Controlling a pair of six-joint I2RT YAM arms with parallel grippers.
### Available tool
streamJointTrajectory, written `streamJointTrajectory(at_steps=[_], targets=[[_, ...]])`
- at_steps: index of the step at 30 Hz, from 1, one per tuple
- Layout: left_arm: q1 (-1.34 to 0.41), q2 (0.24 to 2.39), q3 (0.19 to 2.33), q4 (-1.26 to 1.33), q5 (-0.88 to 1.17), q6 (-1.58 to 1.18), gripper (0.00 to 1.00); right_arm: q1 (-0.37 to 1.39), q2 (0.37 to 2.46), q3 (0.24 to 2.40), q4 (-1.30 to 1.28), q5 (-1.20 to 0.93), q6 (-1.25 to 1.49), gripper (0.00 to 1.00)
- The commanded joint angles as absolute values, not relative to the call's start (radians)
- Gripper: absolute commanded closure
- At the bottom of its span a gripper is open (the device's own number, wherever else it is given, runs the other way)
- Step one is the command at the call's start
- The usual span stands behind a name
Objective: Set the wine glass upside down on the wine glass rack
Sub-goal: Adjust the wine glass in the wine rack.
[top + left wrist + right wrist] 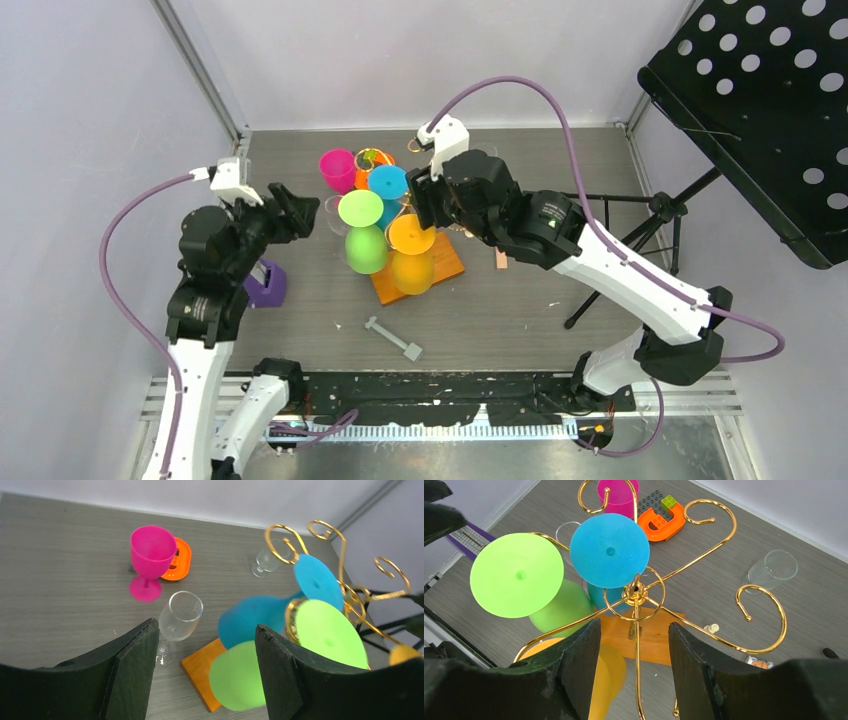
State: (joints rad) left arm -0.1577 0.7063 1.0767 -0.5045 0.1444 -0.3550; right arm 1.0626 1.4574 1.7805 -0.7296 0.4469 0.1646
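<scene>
The wine glass rack stands mid-table, gold scrolled arms on an orange base. A green glass, a blue glass and a yellow glass hang upside down from it. A pink wine glass stands upright behind the rack, and a clear wine glass stands beside the base. My left gripper is open just left of the green glass, holding nothing. My right gripper hovers open over the rack's top, one gold arm passing between its fingers untouched.
A second clear glass stands behind the rack on the right. An orange toy block lies by the pink glass. A purple object and a grey dumbbell-shaped part lie nearer the arms. A black perforated panel on a stand rises at right.
</scene>
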Motion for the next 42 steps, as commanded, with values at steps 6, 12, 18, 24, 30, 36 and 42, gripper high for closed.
streamJointTrajectory(at_steps=[6,12,18,24,30,36,42], targets=[[-0.086,0.957,1.159,-0.510,0.154,-0.472,0.33,1.057,1.316,1.780,-0.670,0.473,0.195,0.42],[-0.086,1.128,1.253,-0.579,0.136,-0.449,0.39,1.057,1.214,1.721,-0.642,0.494,0.184,0.41],[-0.086,1.156,1.259,-0.576,0.137,-0.443,0.42,1.055,1.170,1.690,-0.636,0.525,0.156,0.40],[-0.086,1.035,1.142,-0.439,0.204,-0.452,0.44,1.023,1.252,1.791,-0.695,0.479,0.161,0.39],[-0.086,0.860,0.979,-0.264,0.209,-0.452,0.44,0.994,1.426,1.983,-0.802,0.378,0.165,0.39],[-0.086,0.791,0.953,-0.254,0.234,-0.466,0.44,0.945,1.635,2.238,-0.939,0.239,0.177,0.39],[-0.086,0.771,0.987,-0.262,0.259,-0.473,0.45,0.885,1.726,2.292,-0.966,0.155,0.187,0.44]])
